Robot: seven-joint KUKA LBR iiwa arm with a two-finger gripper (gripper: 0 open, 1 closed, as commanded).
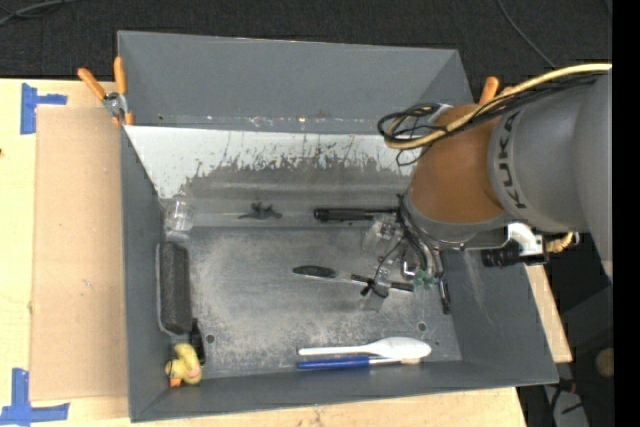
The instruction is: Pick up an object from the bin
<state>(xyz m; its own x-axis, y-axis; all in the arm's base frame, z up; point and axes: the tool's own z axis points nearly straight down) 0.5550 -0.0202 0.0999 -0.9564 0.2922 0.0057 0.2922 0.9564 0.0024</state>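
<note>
My gripper [393, 267] is low in the right half of the bin, just under the arm's orange cover. A thin dark stick-like thing [352, 279] lies on the floor at its tip; whether it is gripped I cannot tell. A small flat black oval piece [315, 271] rests just left of that. Behind the gripper, a black pen [350, 213] lies along the foot of the back wall. In front of it, near the front wall, lie a white spoon [375, 350] and a blue pen [335, 364] side by side.
A long black bar [175, 287] lies along the left wall, with a small yellow toy [183, 365] in the front left corner. A clear plastic piece [178, 215] and a tiny black scrap [262, 210] sit at the back left.
</note>
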